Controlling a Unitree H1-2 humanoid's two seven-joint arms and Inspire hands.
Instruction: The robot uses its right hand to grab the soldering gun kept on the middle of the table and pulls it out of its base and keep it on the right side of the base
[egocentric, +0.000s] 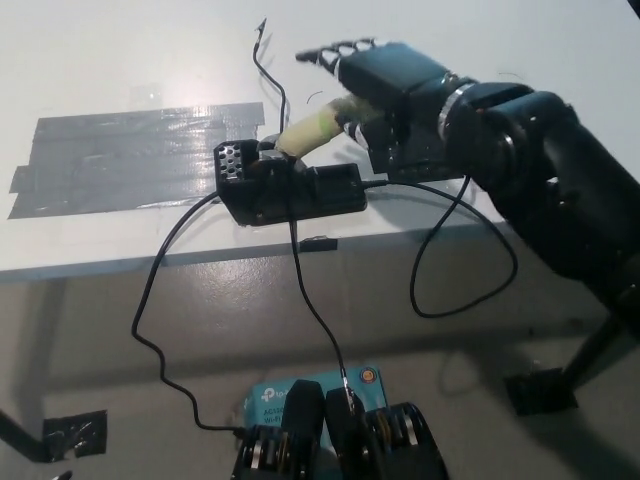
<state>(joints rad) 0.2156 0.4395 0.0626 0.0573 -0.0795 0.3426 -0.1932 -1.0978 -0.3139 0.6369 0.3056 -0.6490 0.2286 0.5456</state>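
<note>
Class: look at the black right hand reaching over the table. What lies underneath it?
Under the right hand lies the soldering gun: its pale handle's lower part shows, sloping into the black base. The handle's upper end and the black patch behind it are mostly covered.

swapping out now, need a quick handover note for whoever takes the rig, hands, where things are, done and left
Right robot hand: over the handle end of the soldering gun, fingers extended; it has not closed on the handle yet.
Left robot hand: not in view.
Soldering gun: tilted, tip end seated in the black base at the middle of the table, near its front edge. Its cord loops off the table edge.
Grey tape patch lies left of the base.
Done: right robot hand has reached the handle.
Left: grasp the handle, pull the gun out, lay it to the right of the base.
</note>
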